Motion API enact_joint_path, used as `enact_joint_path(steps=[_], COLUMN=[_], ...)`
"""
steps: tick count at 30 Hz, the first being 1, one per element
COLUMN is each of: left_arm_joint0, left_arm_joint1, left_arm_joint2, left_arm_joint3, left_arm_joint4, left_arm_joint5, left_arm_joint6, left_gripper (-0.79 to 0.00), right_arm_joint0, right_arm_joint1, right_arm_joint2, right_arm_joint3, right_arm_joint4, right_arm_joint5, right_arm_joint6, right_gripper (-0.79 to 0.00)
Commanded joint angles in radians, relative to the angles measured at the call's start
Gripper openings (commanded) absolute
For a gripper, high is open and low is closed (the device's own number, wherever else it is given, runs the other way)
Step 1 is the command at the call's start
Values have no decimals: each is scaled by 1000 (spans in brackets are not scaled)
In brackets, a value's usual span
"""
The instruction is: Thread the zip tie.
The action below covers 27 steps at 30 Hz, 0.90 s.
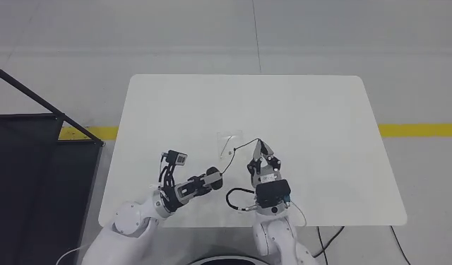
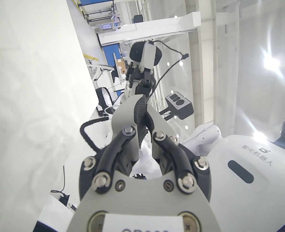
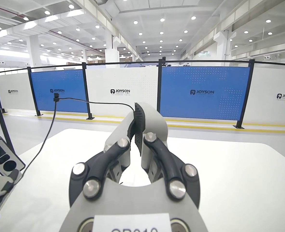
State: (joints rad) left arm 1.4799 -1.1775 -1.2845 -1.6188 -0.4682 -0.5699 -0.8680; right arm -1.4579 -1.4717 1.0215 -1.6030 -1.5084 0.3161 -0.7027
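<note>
Zip-tie (image 3: 56,97) in left hand (image 2: 142,103), right hand (image 3: 138,112)

My left hand (image 2: 142,105) and right hand (image 3: 138,112) are pale grey, with black ribbed pads (image 3: 138,131), black links and silver bolts. The zip tie (image 3: 56,97) is black. The tabletop (image 1: 318,124) is plain white. The floor (image 1: 212,32) is grey with a yellow stripe (image 1: 417,129). The fence has blue panels (image 3: 204,102) and white panels (image 3: 121,80), finely dotted, on black posts (image 3: 159,88).

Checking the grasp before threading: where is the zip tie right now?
The zip tie hangs in the air between the left pincer and the right pincer, both shut on it, over the table's near middle.
</note>
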Motion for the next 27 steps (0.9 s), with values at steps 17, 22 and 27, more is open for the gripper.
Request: enact_joint_path(steps=[17,22,27], left_arm_joint0=[40,62,87], left_arm_joint1=[9,14,19], left_arm_joint2=[-59,-97,-145], left_arm_joint3=[-17,-10,-7], left_arm_joint4=[-83,-118,-166], left_arm_joint5=[-23,-45,-65], left_arm_joint6=[44,44,47], left_gripper=[0,0,0], right_arm_joint0=[9,2,-11], right_arm_joint1=[-5,1,8], right_arm_joint2=[-18,-16,9], right_arm_joint3=[-5,-31,-106], right_arm_joint4=[-159,-293,-411], right_arm_joint5=[50,49,-2], right_arm_joint6=[172,340,641], right_gripper=[-785,-785,-785])
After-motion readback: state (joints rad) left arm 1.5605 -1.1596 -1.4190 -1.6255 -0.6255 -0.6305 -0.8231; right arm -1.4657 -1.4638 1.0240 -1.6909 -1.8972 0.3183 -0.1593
